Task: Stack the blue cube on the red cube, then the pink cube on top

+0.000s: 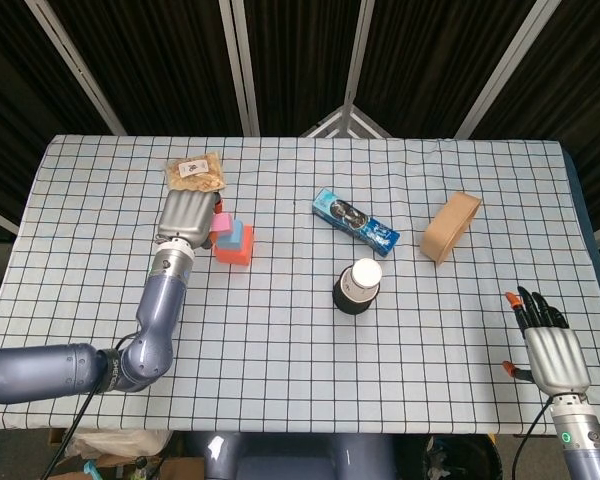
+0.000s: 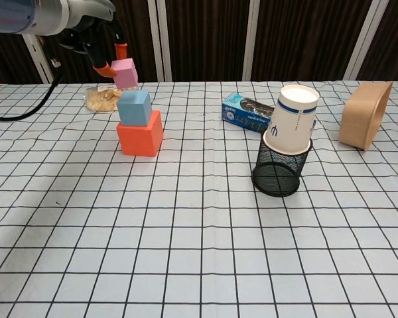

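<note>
The blue cube (image 2: 134, 108) sits on top of the red cube (image 2: 140, 134) at the left of the table; both also show in the head view, the blue cube (image 1: 236, 237) over the red cube (image 1: 232, 250). My left hand (image 2: 98, 44) holds the pink cube (image 2: 125, 73) in the air just above and slightly left of the blue cube, apart from it. From above, the left hand (image 1: 185, 216) leaves most of the pink cube (image 1: 220, 222) in view. My right hand (image 1: 550, 352) is held above the table's near right edge, fingers spread, holding nothing.
A snack bag (image 1: 194, 174) lies behind the stack. A blue packet (image 1: 355, 220) lies mid-table. A paper cup (image 2: 291, 118) sits in a black mesh holder (image 2: 277, 171). A tan container (image 2: 363, 123) lies on its side at the right.
</note>
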